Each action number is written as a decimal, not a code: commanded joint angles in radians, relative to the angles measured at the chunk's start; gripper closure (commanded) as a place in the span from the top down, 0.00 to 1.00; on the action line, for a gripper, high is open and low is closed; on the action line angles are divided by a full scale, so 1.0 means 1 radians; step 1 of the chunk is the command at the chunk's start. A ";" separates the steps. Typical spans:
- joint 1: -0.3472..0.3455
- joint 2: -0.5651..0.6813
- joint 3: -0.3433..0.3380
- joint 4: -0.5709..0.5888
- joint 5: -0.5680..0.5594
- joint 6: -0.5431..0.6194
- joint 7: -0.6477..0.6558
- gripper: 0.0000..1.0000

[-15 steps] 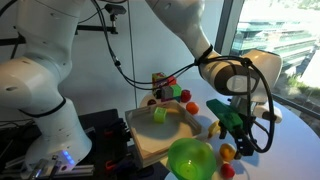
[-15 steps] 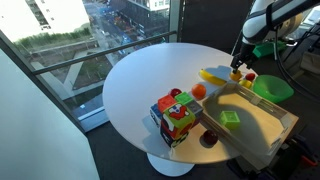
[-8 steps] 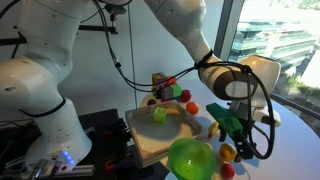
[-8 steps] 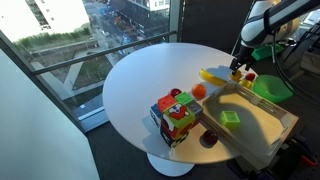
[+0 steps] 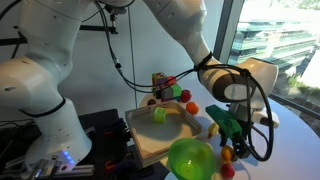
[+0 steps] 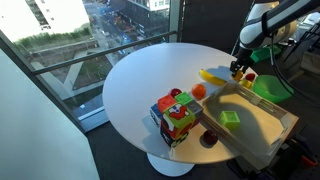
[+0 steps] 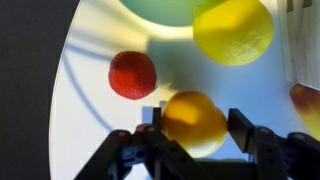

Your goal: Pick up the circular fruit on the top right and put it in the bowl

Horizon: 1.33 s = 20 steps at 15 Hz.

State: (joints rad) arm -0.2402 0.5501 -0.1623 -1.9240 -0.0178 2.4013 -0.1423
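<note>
Straddling the circular fruit (image 7: 196,112), claw (image 7: 193,128) hangs near table (image 7: 82,120) edge.

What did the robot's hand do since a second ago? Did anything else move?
The gripper came down over the orange fruit, and its open fingers now sit on either side of it. The fruit is still on the table, not lifted. The green bowl, the tray and the red fruit stayed put.

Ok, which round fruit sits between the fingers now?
The orange fruit, framed by the open gripper; the red fruit and yellow fruit lie beyond it.
</note>
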 commanded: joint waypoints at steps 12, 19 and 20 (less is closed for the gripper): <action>-0.025 -0.115 0.005 -0.028 0.027 -0.090 -0.016 0.42; -0.024 -0.231 -0.012 -0.087 0.018 -0.188 -0.029 0.42; -0.024 -0.250 -0.016 -0.101 0.016 -0.195 -0.030 0.42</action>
State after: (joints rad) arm -0.2518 0.3804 -0.1759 -1.9687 -0.0050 2.2410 -0.1433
